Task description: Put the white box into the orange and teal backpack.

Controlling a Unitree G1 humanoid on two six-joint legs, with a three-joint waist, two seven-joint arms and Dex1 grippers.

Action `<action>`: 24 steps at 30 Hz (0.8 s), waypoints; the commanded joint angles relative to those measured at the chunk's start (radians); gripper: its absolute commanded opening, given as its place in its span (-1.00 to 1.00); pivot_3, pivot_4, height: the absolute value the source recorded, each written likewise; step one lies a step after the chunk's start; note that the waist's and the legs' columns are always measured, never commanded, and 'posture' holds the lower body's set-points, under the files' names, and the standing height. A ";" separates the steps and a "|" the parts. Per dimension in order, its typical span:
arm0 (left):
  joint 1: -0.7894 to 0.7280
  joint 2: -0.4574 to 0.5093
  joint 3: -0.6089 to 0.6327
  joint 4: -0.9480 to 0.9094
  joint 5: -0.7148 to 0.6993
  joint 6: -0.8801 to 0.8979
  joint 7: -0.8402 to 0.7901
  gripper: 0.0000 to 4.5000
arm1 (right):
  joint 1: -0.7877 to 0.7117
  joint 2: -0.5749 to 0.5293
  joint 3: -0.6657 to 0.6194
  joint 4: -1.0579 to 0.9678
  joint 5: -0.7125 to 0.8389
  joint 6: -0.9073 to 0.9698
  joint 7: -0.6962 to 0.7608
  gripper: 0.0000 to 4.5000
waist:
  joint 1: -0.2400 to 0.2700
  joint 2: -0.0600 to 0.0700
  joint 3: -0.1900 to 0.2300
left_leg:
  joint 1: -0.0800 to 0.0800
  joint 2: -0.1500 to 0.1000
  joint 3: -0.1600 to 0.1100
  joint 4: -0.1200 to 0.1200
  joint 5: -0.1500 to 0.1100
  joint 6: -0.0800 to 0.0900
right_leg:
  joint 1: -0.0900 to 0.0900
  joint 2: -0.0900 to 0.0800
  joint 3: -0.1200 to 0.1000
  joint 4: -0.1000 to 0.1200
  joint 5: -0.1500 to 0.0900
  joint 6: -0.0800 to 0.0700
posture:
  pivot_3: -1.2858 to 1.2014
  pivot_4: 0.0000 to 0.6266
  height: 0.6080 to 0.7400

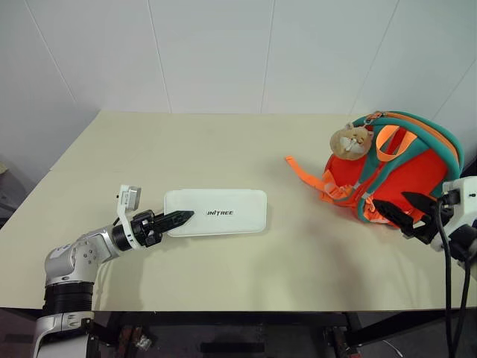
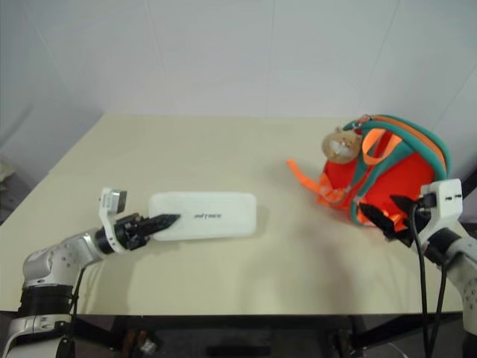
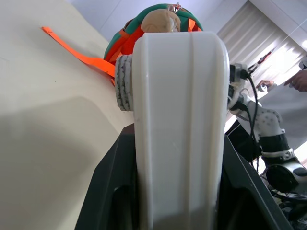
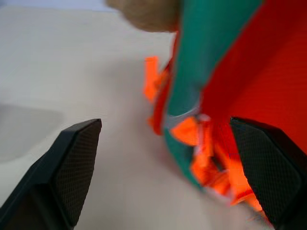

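The white box (image 1: 216,212) is held lengthwise above the left half of the tan table (image 1: 186,149), its dark lettering facing up. My left gripper (image 1: 179,218) is shut on the box's left end. In the left wrist view the box (image 3: 180,120) stands edge-on between the black fingers. The orange and teal backpack (image 1: 406,168) sits at the table's right side, with a tan plush charm (image 1: 350,140) on its left face. My right gripper (image 1: 401,207) is open at the backpack's near lower edge. Its fingers (image 4: 76,158) are spread wide in front of the orange fabric and grip nothing.
A loose orange strap (image 1: 302,170) trails from the backpack leftward across the table. White walls stand behind the table's far edge. A person's hand (image 3: 300,79) is beyond the table on the right, seen in the left wrist view.
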 commanded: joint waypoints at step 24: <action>0.104 -0.011 0.071 -0.125 -0.108 -0.024 0.090 -0.42 | -0.507 0.152 0.236 0.644 -0.082 -0.418 0.092 -0.08 | -0.017 0.001 0.000 | 0.000 0.000 0.000 -0.002 0.001 -0.001 | -0.001 0.000 0.000 0.001 0.000 0.001 | 0.03 -0.52 1.00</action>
